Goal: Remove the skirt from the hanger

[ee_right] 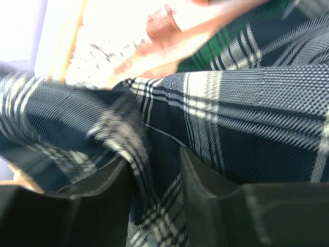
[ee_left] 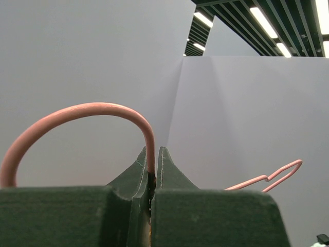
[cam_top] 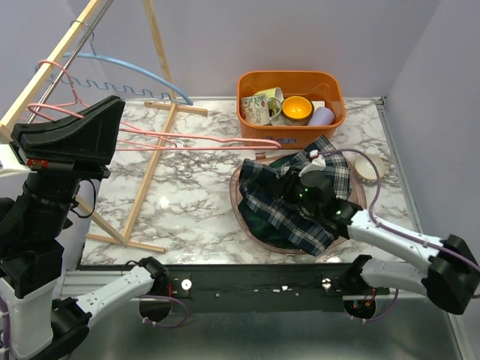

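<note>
**Skirt lies on the tray, and the hanger end is high above it, clear of the cloth**

The largest danger concerns the dark blue-and-green checked skirt [cam_top: 289, 199]. It lies crumpled on the round pinkish tray [cam_top: 255, 231] at the right side of the white marbled surface [cam_top: 195, 202]. The long pink wire hanger [cam_top: 187, 139] ends in the air, high above it, clear of the cloth. The left hand [ee_left: 153, 159] is clenched on the wire near the hook. If it pulls away, I think the skirt would stay on the tray.

The danger is at the right hand [ee_right: 154, 159]. Its fingers stand apart, with a loose fold of cloth between them. On rising, a finger could hook this fold.

The count is:
- one surface
- one wooden rack [cam_top: 154, 169]
- two hangers, the pink one and a light blue plastic hanger [cam_top: 142, 71]
- one skirt
- one tray
- one orange plastic basket [cam_top: 251, 127], holding one flowered mug [cam_top: 259, 106], one yellow bowl [cam_top: 298, 109] and one lilac cup [cam_top: 322, 116]
- one small pale bowl [cam_top: 373, 166]
</note>
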You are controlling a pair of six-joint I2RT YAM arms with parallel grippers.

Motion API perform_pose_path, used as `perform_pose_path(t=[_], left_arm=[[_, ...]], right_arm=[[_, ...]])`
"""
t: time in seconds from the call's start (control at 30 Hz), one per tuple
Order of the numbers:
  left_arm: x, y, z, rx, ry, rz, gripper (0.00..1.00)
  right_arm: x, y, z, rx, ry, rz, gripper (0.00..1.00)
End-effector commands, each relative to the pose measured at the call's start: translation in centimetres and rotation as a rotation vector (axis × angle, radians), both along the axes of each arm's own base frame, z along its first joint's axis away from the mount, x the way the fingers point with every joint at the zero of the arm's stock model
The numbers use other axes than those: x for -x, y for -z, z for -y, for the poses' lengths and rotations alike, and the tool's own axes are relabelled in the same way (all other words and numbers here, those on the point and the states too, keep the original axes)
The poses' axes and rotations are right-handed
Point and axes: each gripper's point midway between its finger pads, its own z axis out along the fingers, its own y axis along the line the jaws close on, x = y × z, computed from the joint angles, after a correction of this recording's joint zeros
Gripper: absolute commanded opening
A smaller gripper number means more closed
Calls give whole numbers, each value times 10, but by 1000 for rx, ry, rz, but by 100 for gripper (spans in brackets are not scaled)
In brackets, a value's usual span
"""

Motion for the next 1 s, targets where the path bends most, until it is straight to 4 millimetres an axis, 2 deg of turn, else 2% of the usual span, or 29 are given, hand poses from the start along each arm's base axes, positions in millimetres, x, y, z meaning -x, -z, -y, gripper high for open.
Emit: perform_pose_path(t=[0.0,0.07,0.13,0.2,0.3,0.33,0.37,0.4,0.47,0.53,0.6,0.67,0.77,0.8,0.93,0.97], left_arm=[[-3,-2,-7,7,-40,-2,0],[-1,-2,-8,13,-35,0,0],[-1,0,-7,15,-31,1,0],[-1,0,-7,17,-32,0,0],[-3,1,-5,14,-29,-5,0],[-4,1,-4,11,-27,-5,0],[-4,1,-4,11,-27,-5,0],[-4,2,-3,9,-25,-8,0],[-8,3,0,6,-24,-15,0],[-8,3,0,4,-25,-18,0],[-8,3,0,3,-26,-18,0],[-8,2,-2,4,-32,-17,0],[-10,3,-2,3,-36,-22,0],[-9,2,-2,3,-36,-22,0],[-10,2,-1,3,-34,-22,0],[-9,2,-2,4,-34,-21,0]], right_arm=[[11,-47,42,99,90,31,52],[15,-65,51,77,109,60,54],[19,-71,62,88,141,55,55],[25,-74,71,86,162,49,55],[29,-62,81,89,196,39,51],[29,-56,84,96,212,31,50],[32,-37,87,123,217,4,49],[31,-29,88,124,226,-2,46],[37,12,95,179,244,-68,43],[38,40,103,216,291,-111,42],[41,62,115,263,336,-139,41],[42,69,119,295,351,-151,41],[39,58,123,298,369,-130,40],[41,56,130,324,386,-132,40],[43,30,140,326,420,-106,43],[41,16,138,304,420,-88,44]])
